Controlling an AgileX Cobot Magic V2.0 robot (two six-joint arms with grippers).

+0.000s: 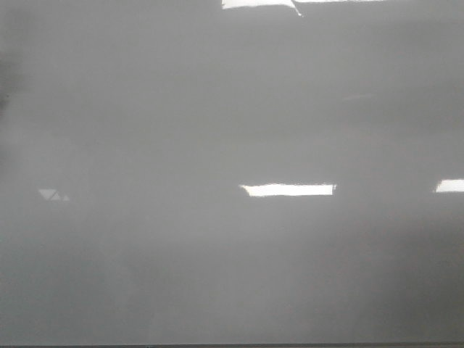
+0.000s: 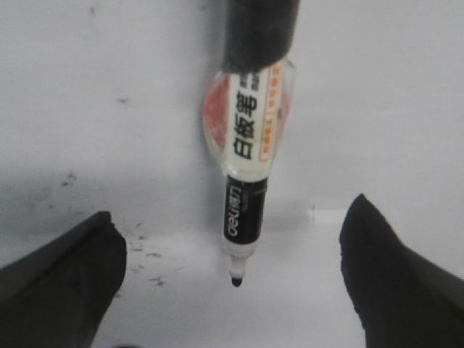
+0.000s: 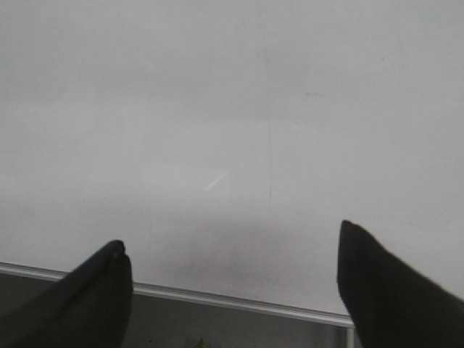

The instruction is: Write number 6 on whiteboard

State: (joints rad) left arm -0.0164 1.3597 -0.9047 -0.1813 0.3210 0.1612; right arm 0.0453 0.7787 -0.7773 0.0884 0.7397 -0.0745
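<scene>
Left wrist view: the left gripper [image 2: 232,283], fingers spread wide, frames a whiteboard marker [image 2: 246,145] mounted ahead of the wrist rather than pinched between the fingers; its black tip points at the whiteboard [image 2: 377,87], whether touching cannot be told. The barrel reads "deli", and the label above carries Chinese characters. Faint dark specks lie on the board near the tip. Right wrist view: the right gripper [image 3: 232,290], likewise spread and empty, hangs over the board's pale lower frame. Front view: the board fills the frame, blank; no number 6 is visible. Judged stage: writing not yet begun. The next move calls for pressing the tip down and tracing the curved stem.
</scene>
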